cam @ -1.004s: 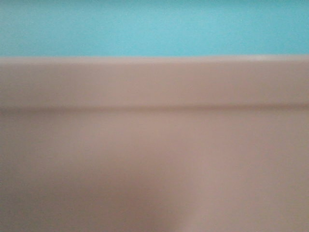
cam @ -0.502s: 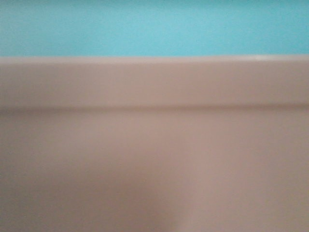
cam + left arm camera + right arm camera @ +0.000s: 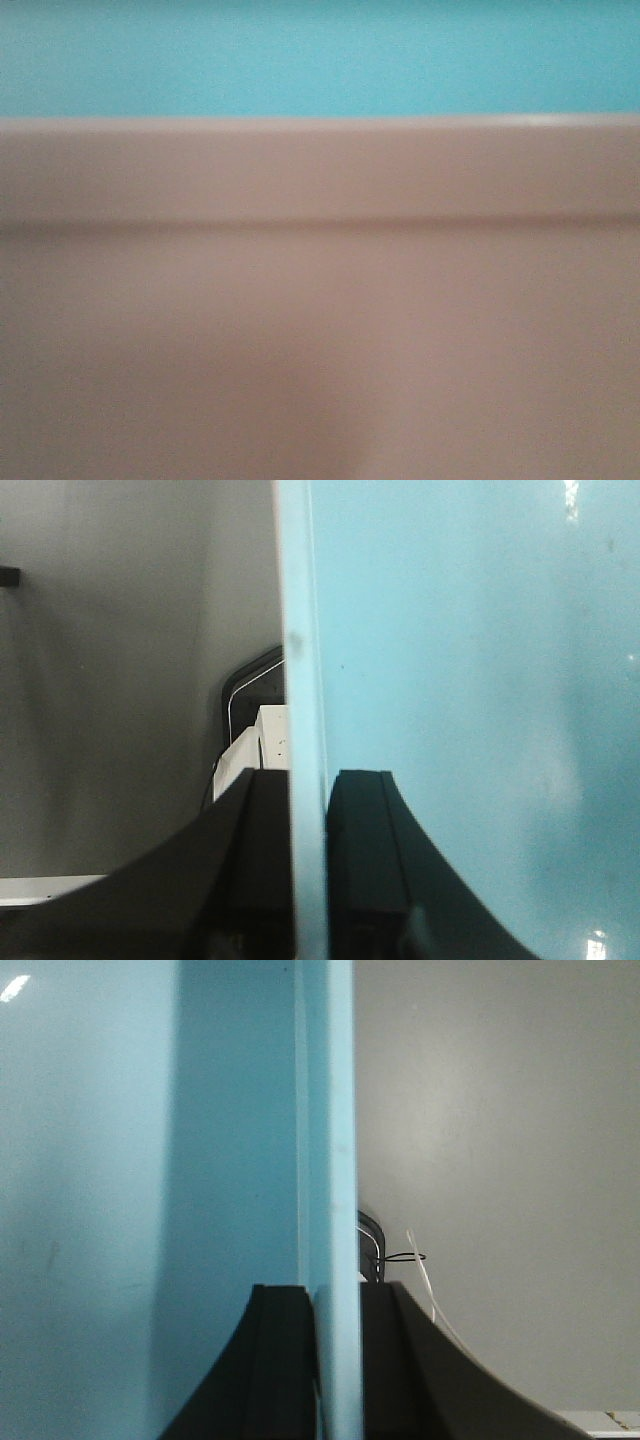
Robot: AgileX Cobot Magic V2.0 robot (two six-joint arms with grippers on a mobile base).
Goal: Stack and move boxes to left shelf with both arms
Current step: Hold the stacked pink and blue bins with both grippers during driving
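The salmon-pink box [image 3: 320, 330] fills the lower three quarters of the front view, very close and blurred, its rim a band across the frame. The light sky-blue box [image 3: 320, 55] shows above that rim. My left gripper [image 3: 308, 780] is shut on the blue box's [image 3: 470, 680] thin side wall, one black finger on each face. On the opposite side my right gripper [image 3: 338, 1295] is shut on the blue box's [image 3: 120, 1160] wall in the same way. The left shelf is out of view.
Plain grey surface lies beyond the box in both wrist views. A white block with a dark cable [image 3: 250, 750] sits just behind the left fingers. Thin black and white wires [image 3: 400, 1257] show behind the right fingers.
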